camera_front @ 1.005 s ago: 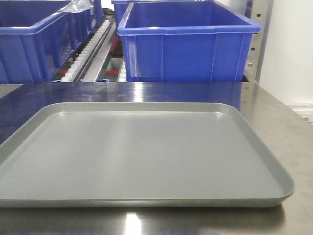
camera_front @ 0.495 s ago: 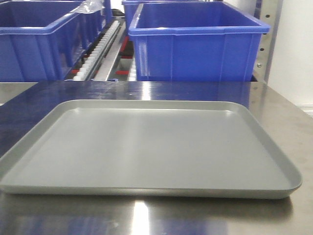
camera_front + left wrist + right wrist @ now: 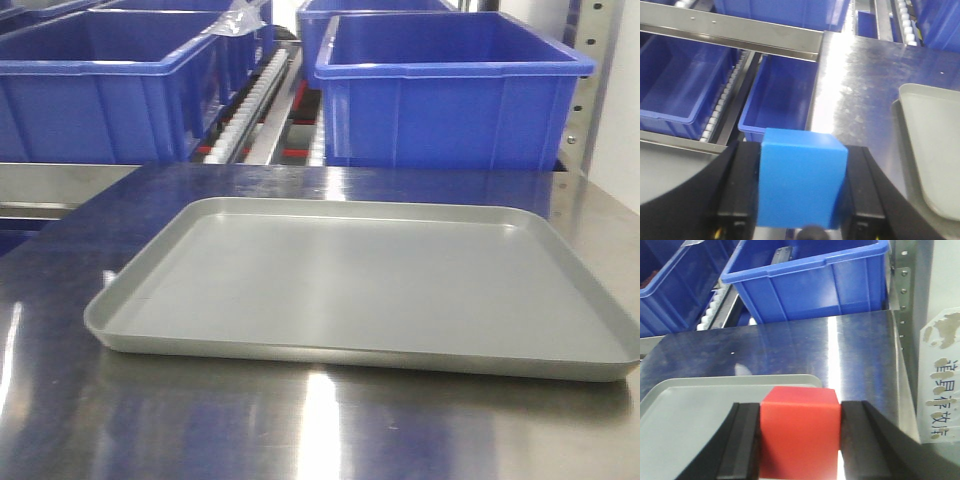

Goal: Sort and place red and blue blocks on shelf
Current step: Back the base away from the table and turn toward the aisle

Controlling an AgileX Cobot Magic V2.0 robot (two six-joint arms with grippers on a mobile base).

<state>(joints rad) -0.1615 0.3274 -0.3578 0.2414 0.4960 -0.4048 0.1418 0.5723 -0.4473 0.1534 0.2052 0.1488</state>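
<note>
While clamped tight in the left gripper (image 3: 801, 192), one blue block (image 3: 800, 182) — near the left edge of the steel table (image 3: 860, 90) and the shelf (image 3: 730, 31) rail. One red block (image 3: 800, 432), squeezed likewise in the right gripper (image 3: 800, 440), over one grey tray (image 3: 690, 410). Beyond the table, two big blue bins (image 3: 450, 100) in front, more behind — one white roller track (image 3: 250, 100) between.

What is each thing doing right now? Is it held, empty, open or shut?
blue block: held in the left gripper.
red block: held in the right gripper.
left gripper: shut on the blue block.
right gripper: shut on the red block.
tray: lying flat on the table, nothing in it.
bins: open on top, no lids.
</note>
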